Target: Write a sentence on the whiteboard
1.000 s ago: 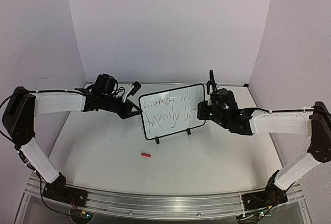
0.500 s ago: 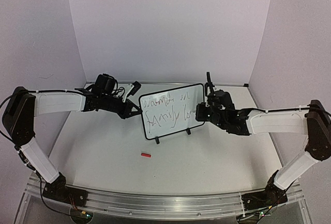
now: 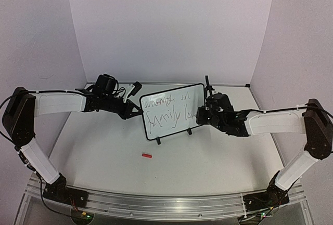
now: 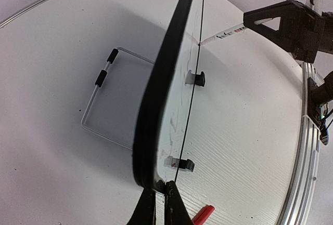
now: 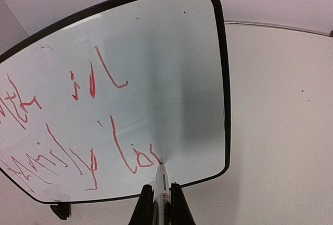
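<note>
**Marker tip on the board, mid-word**

The whiteboard (image 3: 195,95) stands upright near the middle of the worktop (image 3: 104,152), leaning back a little on its two black clip feet (image 3: 158,141); it sits between the two arms. The left tool (image 3: 139,111) is clamped on the board's left edge; from the left wrist view its fingers (image 4: 174,209) pinch the thin black frame at the lower corner. The right tool (image 3: 202,115) is closed round a marker (image 5: 161,183), the barrel running up between its fingers; the tip touches the white surface low on the right side, close to the frame's bottom edge.

The sentence (image 3: 166,115) runs in two scrawled lines; it looks dark from above and red up close. I can't make out the upper line; the lower one reads "family lo" with another letter just begun where the tip rests.

A small red piece (image 3: 146,156) lies on the worktop in front of the board, well apart from both arms.
</note>
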Robot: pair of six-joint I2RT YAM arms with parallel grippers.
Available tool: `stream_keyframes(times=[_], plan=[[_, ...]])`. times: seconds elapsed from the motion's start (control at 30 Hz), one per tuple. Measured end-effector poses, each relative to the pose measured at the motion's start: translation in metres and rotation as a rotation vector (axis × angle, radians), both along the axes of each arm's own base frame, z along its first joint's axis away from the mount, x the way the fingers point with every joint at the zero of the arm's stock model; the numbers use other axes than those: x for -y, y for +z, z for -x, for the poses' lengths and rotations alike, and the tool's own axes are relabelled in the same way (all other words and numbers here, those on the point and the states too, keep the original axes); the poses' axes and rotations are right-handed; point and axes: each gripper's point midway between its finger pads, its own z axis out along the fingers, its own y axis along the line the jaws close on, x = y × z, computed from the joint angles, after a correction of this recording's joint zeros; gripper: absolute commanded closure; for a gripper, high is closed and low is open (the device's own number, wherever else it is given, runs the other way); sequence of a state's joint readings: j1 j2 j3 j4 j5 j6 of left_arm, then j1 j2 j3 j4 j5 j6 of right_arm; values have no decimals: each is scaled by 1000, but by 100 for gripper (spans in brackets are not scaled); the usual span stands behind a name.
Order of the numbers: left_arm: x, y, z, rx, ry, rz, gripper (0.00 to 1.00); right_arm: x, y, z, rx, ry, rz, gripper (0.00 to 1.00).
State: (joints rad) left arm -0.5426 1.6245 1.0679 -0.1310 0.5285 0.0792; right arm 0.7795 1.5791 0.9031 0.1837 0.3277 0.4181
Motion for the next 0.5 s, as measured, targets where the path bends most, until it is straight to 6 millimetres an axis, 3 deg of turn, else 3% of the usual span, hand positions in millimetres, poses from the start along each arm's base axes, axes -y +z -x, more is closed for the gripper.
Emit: stream_keyframes(times=[0.3,0.5], plan=[[0,0,0,0,0,0,100,2,2,0,2,-4,4,100],[0,0,0,-1,0,-1,100,6,18,0,39,-17,-2,100]])
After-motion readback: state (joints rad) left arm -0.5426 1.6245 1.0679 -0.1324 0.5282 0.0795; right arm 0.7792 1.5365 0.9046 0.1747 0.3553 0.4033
